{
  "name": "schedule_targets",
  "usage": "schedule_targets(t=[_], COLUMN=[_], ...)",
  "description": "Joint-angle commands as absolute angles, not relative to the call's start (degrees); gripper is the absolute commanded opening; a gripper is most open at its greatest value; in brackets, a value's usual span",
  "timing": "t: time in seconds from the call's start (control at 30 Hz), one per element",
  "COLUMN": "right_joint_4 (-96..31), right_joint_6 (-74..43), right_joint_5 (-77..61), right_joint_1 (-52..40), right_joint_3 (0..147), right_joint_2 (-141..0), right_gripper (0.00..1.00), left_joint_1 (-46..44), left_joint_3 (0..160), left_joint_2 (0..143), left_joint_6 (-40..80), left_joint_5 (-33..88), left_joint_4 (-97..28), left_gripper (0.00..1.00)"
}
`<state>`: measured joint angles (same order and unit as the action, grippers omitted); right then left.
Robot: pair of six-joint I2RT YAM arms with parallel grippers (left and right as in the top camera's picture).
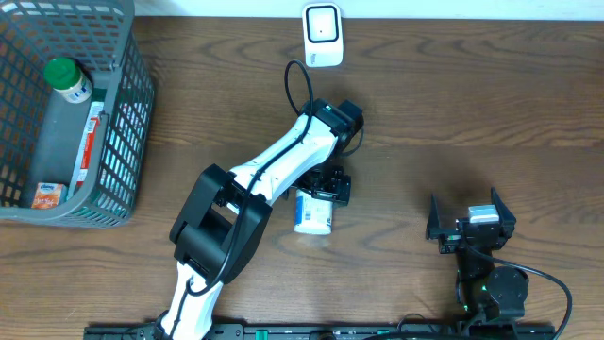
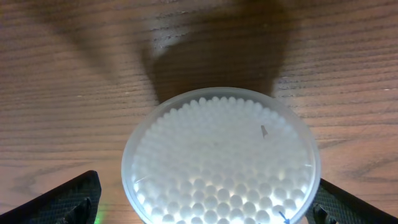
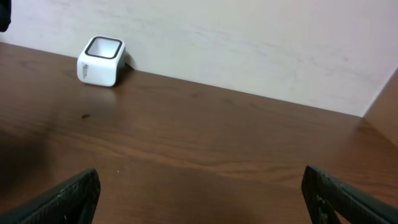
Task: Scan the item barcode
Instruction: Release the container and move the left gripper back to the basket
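Note:
The item is a round clear tub of white cotton swabs (image 1: 313, 215) lying on its side on the wooden table. In the left wrist view the tub (image 2: 221, 155) shows end-on, filling the space between the two fingers. My left gripper (image 1: 327, 186) is open and straddles the tub's upper end; the left finger (image 2: 68, 202) stands a little apart from the tub and the right finger (image 2: 348, 205) is close to its rim. The white barcode scanner (image 1: 322, 35) sits at the table's far edge, also the scanner (image 3: 101, 60) in the right wrist view. My right gripper (image 1: 470, 225) is open and holds nothing.
A grey mesh basket (image 1: 127, 142) stands at the far left with a green-capped bottle (image 1: 68, 79) and small boxes inside. A pale wall (image 3: 249, 37) runs behind the table.

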<state>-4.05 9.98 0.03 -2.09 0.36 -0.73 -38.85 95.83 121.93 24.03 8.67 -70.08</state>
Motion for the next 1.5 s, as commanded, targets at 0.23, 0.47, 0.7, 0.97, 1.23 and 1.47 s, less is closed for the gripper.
schedule_targets(t=[0.23,0.47,0.7,0.97,1.23,1.47], right_joint_4=[-4.3,-4.3,-4.3,-4.3,-4.3,-4.3], right_joint_6=[10.5,10.5,10.5,10.5,10.5,10.5], right_joint_5=[0.6,0.6,0.6,0.6,0.6,0.6], right_joint_1=[-1.8,-1.8,-1.8,-1.8,-1.8,-1.8], right_joint_3=[0.3,0.3,0.3,0.3,0.3,0.3], right_joint_2=[-0.6,-0.6,-0.6,-0.6,-0.6,-0.6], right_gripper=[0.99,0.99,0.99,0.99,0.99,0.99], left_joint_1=[-38.2,-32.9,-20.9,0.2,17.1,25.1], left_joint_3=[101.2,106.1,116.3,121.3,121.3,120.6], left_joint_2=[112.4,103.7,97.5,93.1,93.5,95.6], left_joint_6=[24.5,24.7,23.7,22.2,22.1,22.1], left_joint_5=[7.9,7.9,-0.6,-2.2,-2.2,-2.2], left_joint_4=[-71.2,-74.9,-83.1,-82.2,-74.9,-74.3], left_gripper=[1.0,0.99,0.99,0.99,0.99,0.99])
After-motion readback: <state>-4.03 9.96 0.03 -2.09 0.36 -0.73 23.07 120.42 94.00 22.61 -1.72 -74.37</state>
